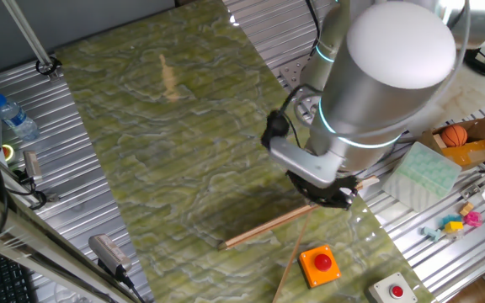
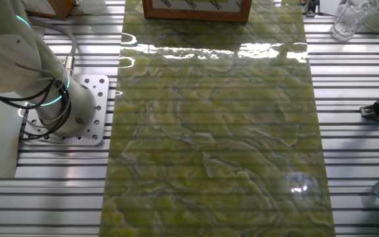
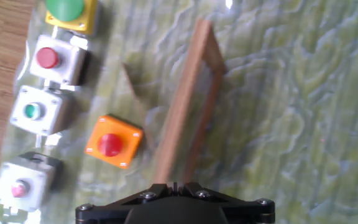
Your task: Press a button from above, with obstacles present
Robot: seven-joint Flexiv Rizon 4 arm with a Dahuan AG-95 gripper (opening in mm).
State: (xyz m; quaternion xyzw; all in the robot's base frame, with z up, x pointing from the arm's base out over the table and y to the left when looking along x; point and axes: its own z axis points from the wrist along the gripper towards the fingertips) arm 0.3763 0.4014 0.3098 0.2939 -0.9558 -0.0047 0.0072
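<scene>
The button [image 1: 319, 263] is a small orange box with a red cap near the front edge of the green mat; in the hand view it [image 3: 113, 141] lies left of centre. A wooden frame stands on edge slantwise just behind it, and in the hand view it [image 3: 182, 102] runs right of the box. A thin stick [image 1: 295, 257] lies left of the box, and shows faintly in the hand view [image 3: 133, 84]. My gripper [image 1: 333, 195] hangs above the frame's right end, apart from the button. In the hand view its fingers [image 3: 173, 185] meet, shut and empty.
A row of other button boxes lies left of the orange one: green cap on yellow [image 3: 67, 9], white-grey with red cap [image 3: 51, 59], green cap [image 3: 35, 111], pink cap [image 3: 20, 185]. A water bottle [image 1: 11, 114] and a pale green block [image 1: 426, 172] stand off the mat.
</scene>
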